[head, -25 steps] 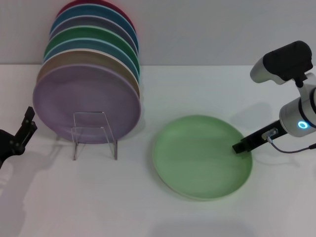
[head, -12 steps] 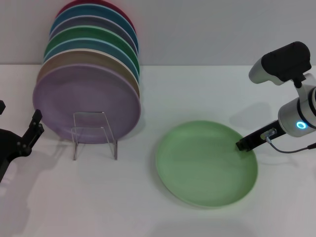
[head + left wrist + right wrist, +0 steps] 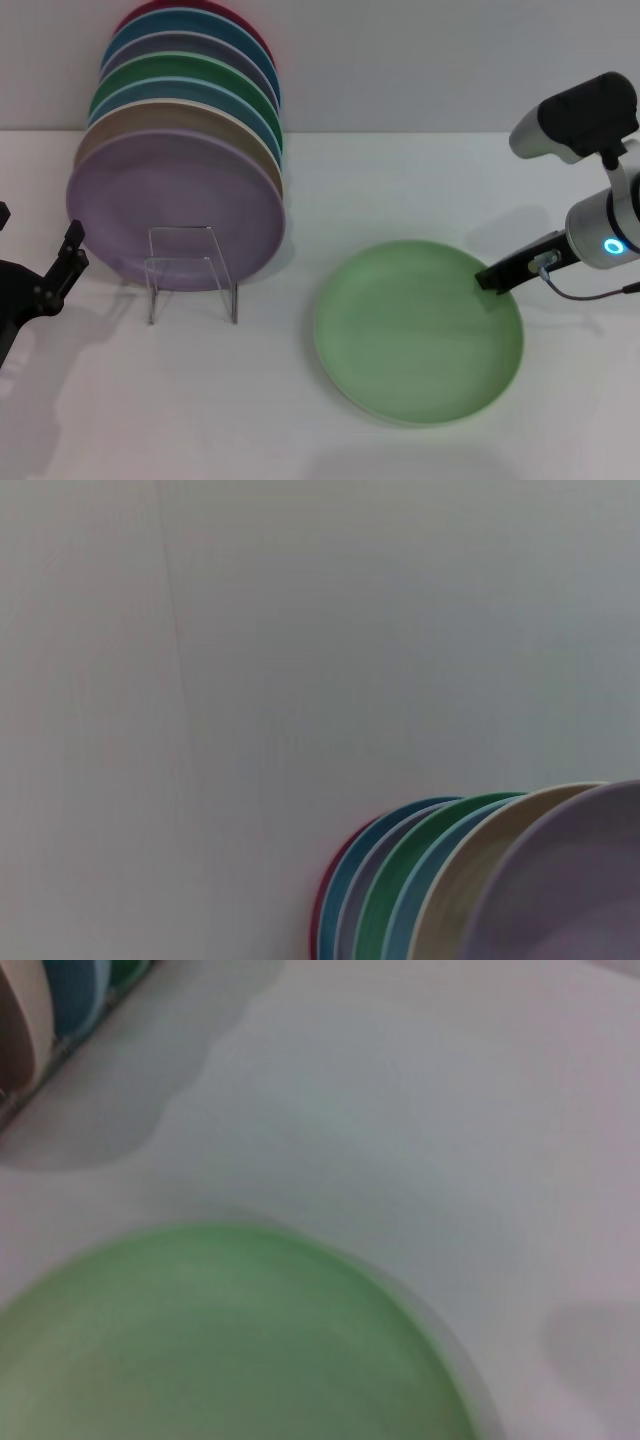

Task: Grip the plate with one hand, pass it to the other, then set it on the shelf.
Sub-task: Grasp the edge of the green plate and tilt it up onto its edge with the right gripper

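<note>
The light mint-green plate is right of centre on the white table, and it fills the lower part of the right wrist view. My right gripper, on the arm with the blue ring light, is shut on the plate's far right rim and holds that edge slightly raised. My left gripper is at the left edge of the table, open and empty, left of the rack. The metal wire shelf stands at the left with its front bracket showing.
A row of upright plates fills the rack, a lilac one in front and tan, blue, green and red ones behind. Their rims also show in the left wrist view. A white wall runs behind the table.
The plate has shifted right and slightly up with my right gripper on its rim. My left gripper has moved a little to the right, toward the rack.
</note>
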`<action>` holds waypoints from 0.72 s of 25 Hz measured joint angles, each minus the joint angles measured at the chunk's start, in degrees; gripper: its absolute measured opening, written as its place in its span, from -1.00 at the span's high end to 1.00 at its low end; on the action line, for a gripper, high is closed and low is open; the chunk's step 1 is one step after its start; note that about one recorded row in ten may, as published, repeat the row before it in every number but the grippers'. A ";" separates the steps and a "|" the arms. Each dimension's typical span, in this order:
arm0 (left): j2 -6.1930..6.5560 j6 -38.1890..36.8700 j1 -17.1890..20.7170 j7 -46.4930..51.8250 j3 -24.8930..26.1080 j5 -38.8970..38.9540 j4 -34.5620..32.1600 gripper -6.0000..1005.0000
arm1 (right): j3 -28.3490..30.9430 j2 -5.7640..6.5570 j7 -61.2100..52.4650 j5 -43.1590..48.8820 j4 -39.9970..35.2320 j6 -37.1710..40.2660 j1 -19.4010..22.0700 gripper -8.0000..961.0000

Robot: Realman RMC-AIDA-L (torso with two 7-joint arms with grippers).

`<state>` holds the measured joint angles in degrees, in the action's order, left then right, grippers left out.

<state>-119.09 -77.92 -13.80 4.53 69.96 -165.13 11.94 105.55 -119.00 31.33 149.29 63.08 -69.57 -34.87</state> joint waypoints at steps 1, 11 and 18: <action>0.00 0.00 0.00 0.00 0.00 0.00 0.00 -0.49 | 0.00 0.00 0.00 0.00 0.00 0.00 0.00 0.81; 0.00 -1.44 1.32 0.03 0.00 -0.01 2.01 -0.48 | 0.00 0.03 1.56 -2.67 2.43 -0.36 1.48 0.92; 0.00 -3.91 1.51 0.31 0.00 -0.05 2.21 -0.47 | 0.54 0.15 4.57 -7.10 7.48 -1.29 4.29 0.94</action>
<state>-119.08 -81.83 -12.29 4.84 69.96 -165.18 14.16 106.09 -118.85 35.91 142.19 70.56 -70.86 -30.59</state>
